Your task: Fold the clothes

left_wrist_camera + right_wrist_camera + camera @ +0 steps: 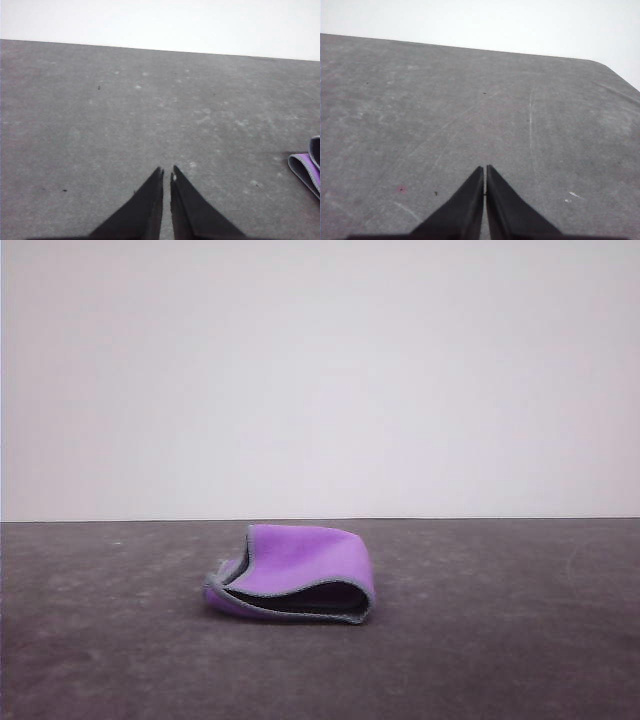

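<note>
Cloth (300, 570) is found near centre of the dark grey table (100, 640) in front view, folded over on itself, purple face outward, dark grey inner face seen in the open mouth toward the camera. Light-grey stitched border is seen along the edges. Fold is loose, upper layer bulged, not flat.

Left gripper (167, 172) is seen over bare tabletop w/ fingertips nearly pressed together, a thin slit between; nothing is pinched. A corner of the cloth (306, 167) is noted at the picture edge, well apart from the tips.

Right gripper (485, 169) is seen w/ tips pressed together, nothing held, over scuffed tabletop.
</note>
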### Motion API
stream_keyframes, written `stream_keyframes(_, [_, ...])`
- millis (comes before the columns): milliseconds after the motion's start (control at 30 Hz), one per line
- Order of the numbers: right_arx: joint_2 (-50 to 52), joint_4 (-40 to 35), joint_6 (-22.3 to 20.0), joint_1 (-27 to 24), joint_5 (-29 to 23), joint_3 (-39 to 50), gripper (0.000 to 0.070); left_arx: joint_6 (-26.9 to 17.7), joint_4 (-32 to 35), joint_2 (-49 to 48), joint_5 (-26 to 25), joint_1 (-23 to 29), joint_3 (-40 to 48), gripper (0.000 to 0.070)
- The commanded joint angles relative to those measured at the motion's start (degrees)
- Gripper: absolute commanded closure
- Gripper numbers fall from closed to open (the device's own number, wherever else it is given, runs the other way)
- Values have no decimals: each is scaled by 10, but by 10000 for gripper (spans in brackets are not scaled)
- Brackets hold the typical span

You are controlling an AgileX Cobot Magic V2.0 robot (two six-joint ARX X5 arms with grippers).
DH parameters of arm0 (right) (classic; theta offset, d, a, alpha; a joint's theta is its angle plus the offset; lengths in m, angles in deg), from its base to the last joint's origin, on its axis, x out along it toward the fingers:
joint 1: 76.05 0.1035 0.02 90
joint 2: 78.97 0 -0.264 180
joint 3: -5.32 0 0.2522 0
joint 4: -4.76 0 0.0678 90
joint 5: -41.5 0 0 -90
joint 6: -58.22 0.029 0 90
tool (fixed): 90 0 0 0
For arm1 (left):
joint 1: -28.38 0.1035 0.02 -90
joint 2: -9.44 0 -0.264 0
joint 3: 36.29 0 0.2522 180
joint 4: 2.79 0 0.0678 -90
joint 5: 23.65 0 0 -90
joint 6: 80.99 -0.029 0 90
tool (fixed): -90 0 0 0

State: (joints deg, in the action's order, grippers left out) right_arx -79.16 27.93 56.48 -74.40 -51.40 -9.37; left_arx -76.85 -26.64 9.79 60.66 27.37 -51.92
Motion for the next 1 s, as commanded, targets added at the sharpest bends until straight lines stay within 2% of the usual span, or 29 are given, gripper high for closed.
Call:
stream_keyframes(0, [0, -6, 9, 1, -1, 3, 696, 1, -5, -1, 3, 0, 11, 683])
stream_keyframes(967, [0, -6, 9, 1, -1, 2, 696, 1, -5, -1, 3, 0, 11, 683])
